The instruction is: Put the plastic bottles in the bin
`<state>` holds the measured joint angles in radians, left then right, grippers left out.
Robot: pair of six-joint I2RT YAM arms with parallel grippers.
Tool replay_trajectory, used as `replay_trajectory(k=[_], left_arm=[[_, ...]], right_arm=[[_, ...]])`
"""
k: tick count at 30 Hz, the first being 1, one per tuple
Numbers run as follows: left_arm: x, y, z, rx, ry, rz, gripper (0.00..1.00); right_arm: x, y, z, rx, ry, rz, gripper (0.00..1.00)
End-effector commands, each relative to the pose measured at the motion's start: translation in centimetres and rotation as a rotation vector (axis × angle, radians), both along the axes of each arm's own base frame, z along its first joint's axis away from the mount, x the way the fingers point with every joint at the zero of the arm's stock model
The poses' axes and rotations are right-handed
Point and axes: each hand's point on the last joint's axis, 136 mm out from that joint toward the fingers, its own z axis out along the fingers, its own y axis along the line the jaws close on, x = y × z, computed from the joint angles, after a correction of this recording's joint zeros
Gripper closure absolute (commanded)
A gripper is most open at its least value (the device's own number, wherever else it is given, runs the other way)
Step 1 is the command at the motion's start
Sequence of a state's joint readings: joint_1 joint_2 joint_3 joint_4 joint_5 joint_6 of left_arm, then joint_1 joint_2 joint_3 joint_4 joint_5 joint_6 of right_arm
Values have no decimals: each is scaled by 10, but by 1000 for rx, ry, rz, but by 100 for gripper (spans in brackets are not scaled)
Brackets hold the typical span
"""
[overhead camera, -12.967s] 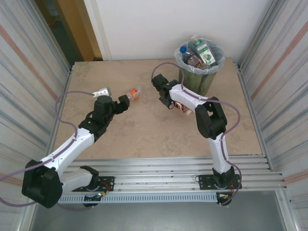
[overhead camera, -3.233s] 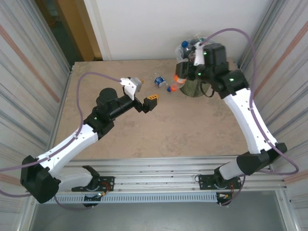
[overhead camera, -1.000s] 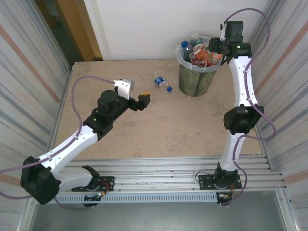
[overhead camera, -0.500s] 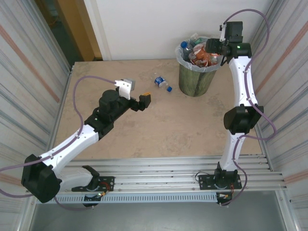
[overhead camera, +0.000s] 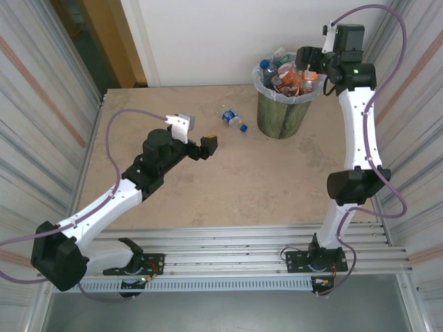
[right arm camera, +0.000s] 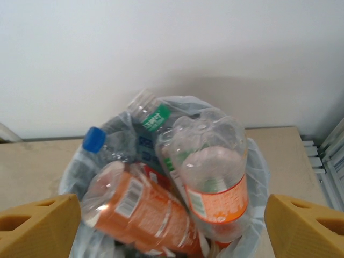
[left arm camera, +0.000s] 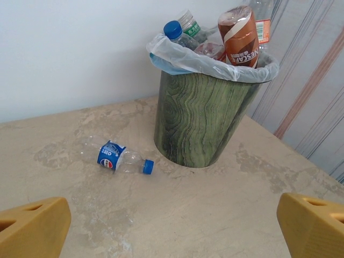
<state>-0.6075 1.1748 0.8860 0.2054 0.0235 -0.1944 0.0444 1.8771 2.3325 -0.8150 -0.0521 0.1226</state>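
Bin (overhead camera: pixel 282 111) sits near the far edge of the table (overhead camera: pixel 173 200), bottles (overhead camera: pixel 291 75) heaped past its rim. One blue-label bottle (overhead camera: pixel 233 119) lies just beside it, open room around — left gripper (overhead camera: pixel 208 146) nearby, right gripper (overhead camera: pixel 313 66) over the heap, both gaping, empty.

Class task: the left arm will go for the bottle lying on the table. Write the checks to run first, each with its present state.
1. Left gripper open: ok.
2. Bottle lies flat beside the bin, not touching it: ok.
3. Table between left gripper and bottle free: ok.
4. Right gripper open, holding nothing, above the bin: ok.
5. Room in the bin: not ok, bottles pile above its rim.
6. Pile will stay put: cannot tell.
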Motion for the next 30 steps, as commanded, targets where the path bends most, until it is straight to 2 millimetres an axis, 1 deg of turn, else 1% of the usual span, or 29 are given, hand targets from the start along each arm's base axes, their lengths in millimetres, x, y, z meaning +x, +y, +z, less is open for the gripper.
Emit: replay_trajectory(k=[1,4,8,11,14,16,18,20,22,25,30], left_arm=[[6,8,9,-34,-1,48,1],[13,22,1,-53,41,128,1],[23,48,-19,-104,146,249,1],[28,68,-37,-149,226,332,1],[29,81,-50,-180,277,385,1],[29,88,-58,-191,301,415,1],[28,93,-61,-199,310,433,1],[27,97,-65,-202,321,449,1],[26,101,-68,-206,331,462,1],[25,105,-73,-213,341,474,1],[24,110,-77,-211,352,486,1]], right_arm=[[-22,24,20,18,-49,56,12],[-37,47,20,-18,-59,94,11],[-57,89,13,-74,-70,173,10],[-69,124,1,-148,-66,231,9],[-75,152,-16,-213,-46,273,9],[-75,171,-33,-250,-20,303,10],[-72,186,-51,-293,11,322,10],[-68,199,-72,-336,48,340,10],[-61,213,-99,-382,94,357,10],[-49,227,-136,-431,158,370,8],[-25,239,-192,-499,247,361,3]])
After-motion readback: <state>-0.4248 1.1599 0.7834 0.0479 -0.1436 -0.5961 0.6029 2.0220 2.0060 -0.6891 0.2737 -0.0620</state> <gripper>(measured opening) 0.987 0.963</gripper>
